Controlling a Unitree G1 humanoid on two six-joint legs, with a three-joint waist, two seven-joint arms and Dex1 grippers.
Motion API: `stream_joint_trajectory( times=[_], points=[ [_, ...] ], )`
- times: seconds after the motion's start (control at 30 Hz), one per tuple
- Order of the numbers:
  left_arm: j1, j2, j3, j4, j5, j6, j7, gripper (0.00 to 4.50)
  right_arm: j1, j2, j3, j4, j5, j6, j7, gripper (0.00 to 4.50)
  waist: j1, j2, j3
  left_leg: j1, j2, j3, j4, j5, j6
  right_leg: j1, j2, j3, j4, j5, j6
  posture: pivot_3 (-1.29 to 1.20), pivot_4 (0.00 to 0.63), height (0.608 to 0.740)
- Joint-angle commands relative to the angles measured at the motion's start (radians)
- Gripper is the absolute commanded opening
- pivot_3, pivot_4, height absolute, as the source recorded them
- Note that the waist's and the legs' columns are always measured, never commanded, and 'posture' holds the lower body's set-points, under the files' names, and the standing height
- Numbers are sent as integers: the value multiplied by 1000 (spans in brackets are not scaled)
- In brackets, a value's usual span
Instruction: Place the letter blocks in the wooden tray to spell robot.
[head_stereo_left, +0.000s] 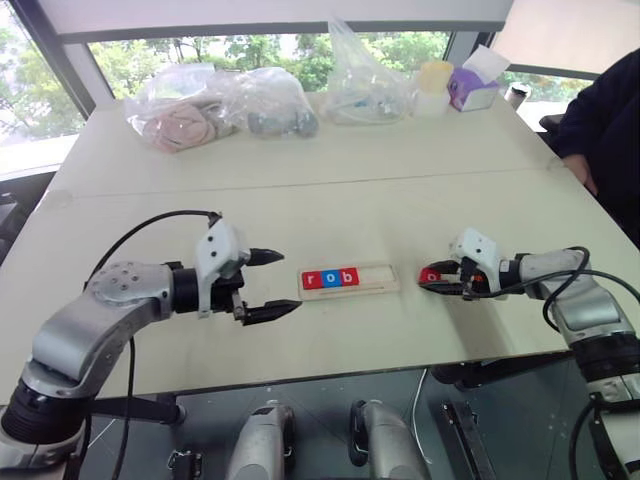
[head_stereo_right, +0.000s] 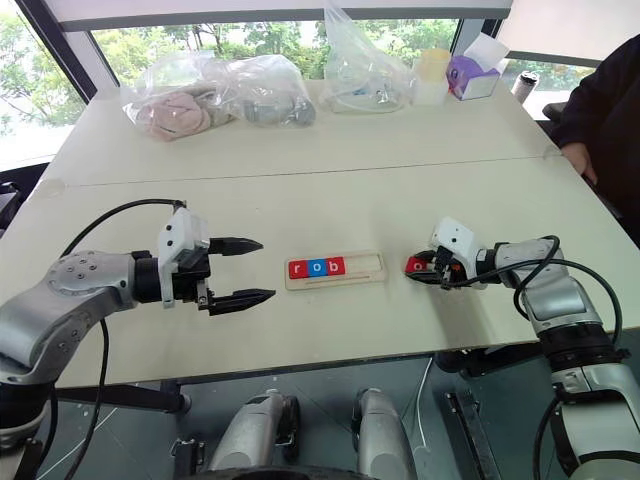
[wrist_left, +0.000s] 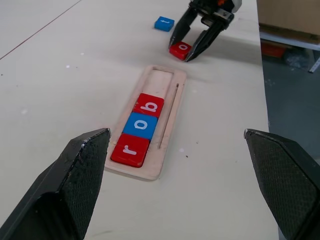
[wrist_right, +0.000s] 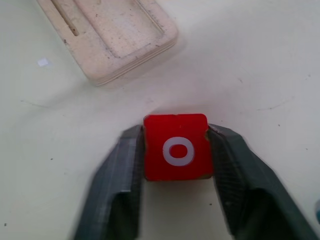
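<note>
Red "o" block (wrist_right: 175, 146) pinched between my right gripper's (wrist_right: 176, 175) fingers, on table (head_stereo_left: 300, 190) beside wooden tray (wrist_left: 170, 117). My left gripper (head_stereo_left: 268, 285) gapes wide, empty.

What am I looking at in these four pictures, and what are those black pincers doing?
A two-armed robot works at a pale table. Two pictures come from cameras in its head; the other two from cameras on its wrists.

A long light-wood tray already holds a red r tile, a blue o tile and a red b tile. The right gripper has shut on a red o tile lying on the table beside the tray. A blue tile lies beyond it. The left gripper hangs open near the tray's other end, holding nothing.
</note>
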Motion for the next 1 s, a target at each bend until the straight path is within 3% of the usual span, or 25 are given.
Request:
stream_joint_trajectory(
  times=[0.03, 0.3, 0.57, 1.0],
  points=[
    [2, 12, 29, -32, -6, -14, -1, 4500, -45, -8, -13, -51, 6, 6, 14, 1169, 0, 0, 0, 0, 0, 0, 0, 0, 0, 0, 0, 0, 0, 0, 0, 0, 150, 725],
    [1, 16, 24, -22, -3, -20, -19, 4500, -190, 48, 79, -169, 15, 30, 135, 1169, -2, 0, 0, 0, 2, 0, 0, 0, 0, -2, 2, 0, 1, 0, 0, 0, 150, 725],
    [9, 21, 33, -32, -4, -15, -19, 4500, -264, 142, 191, -60, -57, -75, 176, 1169, 1, 0, 0, -1, 1, 1, 0, 0, 0, -1, 0, 0, 0, 2, -3, 0, 150, 725],
    [23, 20, 40, -52, -9, -6, 4, 4500, -301, 178, 200, 53, -102, -145, 195, 1169, 0, 0, 0, 0, 1, 1, 0, 0, -1, -1, 1, 0, 1, 2, -4, 0, 150, 725]
  ],
)
